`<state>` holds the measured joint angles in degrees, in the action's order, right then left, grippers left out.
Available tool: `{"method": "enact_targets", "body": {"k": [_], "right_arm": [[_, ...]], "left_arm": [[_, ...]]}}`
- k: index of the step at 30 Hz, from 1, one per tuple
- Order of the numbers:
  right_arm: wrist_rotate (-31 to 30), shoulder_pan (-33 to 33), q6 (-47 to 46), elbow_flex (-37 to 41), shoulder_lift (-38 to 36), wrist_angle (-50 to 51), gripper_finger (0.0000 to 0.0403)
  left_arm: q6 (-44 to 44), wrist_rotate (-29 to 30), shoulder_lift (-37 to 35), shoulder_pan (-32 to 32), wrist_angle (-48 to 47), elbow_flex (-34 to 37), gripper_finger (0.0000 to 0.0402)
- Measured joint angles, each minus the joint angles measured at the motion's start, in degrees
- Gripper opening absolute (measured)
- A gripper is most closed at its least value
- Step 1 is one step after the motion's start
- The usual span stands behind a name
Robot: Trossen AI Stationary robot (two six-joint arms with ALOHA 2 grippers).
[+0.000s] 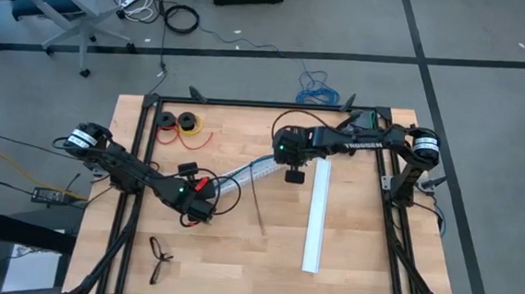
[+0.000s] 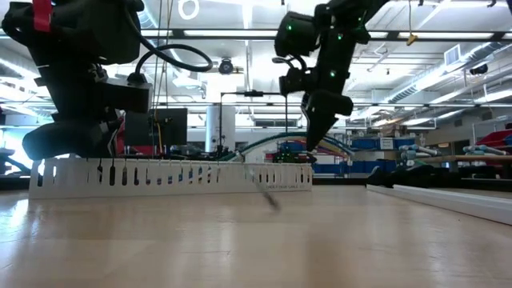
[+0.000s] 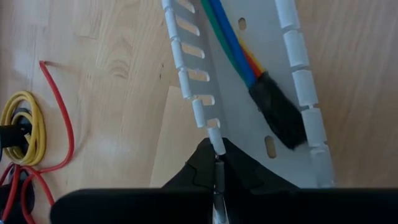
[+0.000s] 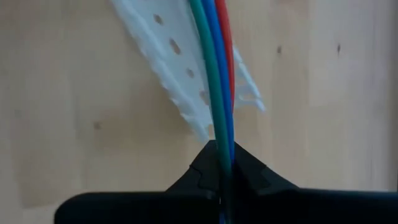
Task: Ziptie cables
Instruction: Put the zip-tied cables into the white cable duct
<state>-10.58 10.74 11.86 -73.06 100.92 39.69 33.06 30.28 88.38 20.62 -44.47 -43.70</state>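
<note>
Both grippers are working on one long white slotted plastic rail (image 1: 242, 175) lying diagonally at the middle of the wooden table (image 1: 348, 255). The right gripper (image 4: 219, 163), at the rail's two o'clock end, is pinching shut on the bundle of thin green, blue and red cables (image 4: 216, 74), which is running along the rail's channel. The left gripper (image 3: 217, 163), at the rail's eight o'clock end, is clamping closed on the rail's toothed side wall, just beside the cables' small black connector (image 3: 278, 112) resting in the channel. A long, thin black plastic ziptie (image 1: 258, 200) is sticking out over the rail's side, towards six o'clock of the rail's middle and apart from both grippers. A second white rail (image 1: 316, 217) is lying at four o'clock, a red and yellow wire with two black spools (image 1: 182, 127) at ten o'clock, and a pair of dark-framed glasses (image 1: 159, 256) at seven o'clock. Several things could be going wrong from here: if the right gripper is pulling on the cables while the left is gripping only a thin wall tooth, the tooth could be slipping free or bending, letting the rail swing. Any such swing could be knocking the ziptie out of place. Thin wires could also be sliding out of the closed fingers unevenly, splitting the bundle.
</note>
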Motion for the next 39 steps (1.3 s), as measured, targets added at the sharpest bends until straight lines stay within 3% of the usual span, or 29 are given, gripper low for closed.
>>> {"method": "enact_targets", "body": {"k": [11,20,25,34,39], "right_arm": [[11.9,6.7,3.9,5.4,0.2,-5.5,0.0010],[12.9,6.7,6.9,9.9,0.3,-11.3,0.0018],[13.6,7.0,6.9,9.9,0.3,-12.9,0.0049],[13.2,7.7,5.6,9.9,0.3,-10.9,0.0141],[11.7,8.0,5.6,9.9,0.1,-9.4,0.0166]], "left_arm": [[0.0,-0.1,0.0,0.0,0.0,0.0,0.0019],[0.0,-0.1,0.0,0.0,0.0,0.0,0.0019],[0.1,-0.1,0.0,0.0,0.1,0.0,0.0019],[0.1,-0.1,0.0,0.0,1.0,0.0,0.0019],[0.2,-0.2,0.0,0.0,1.0,0.0,0.0019]]}}
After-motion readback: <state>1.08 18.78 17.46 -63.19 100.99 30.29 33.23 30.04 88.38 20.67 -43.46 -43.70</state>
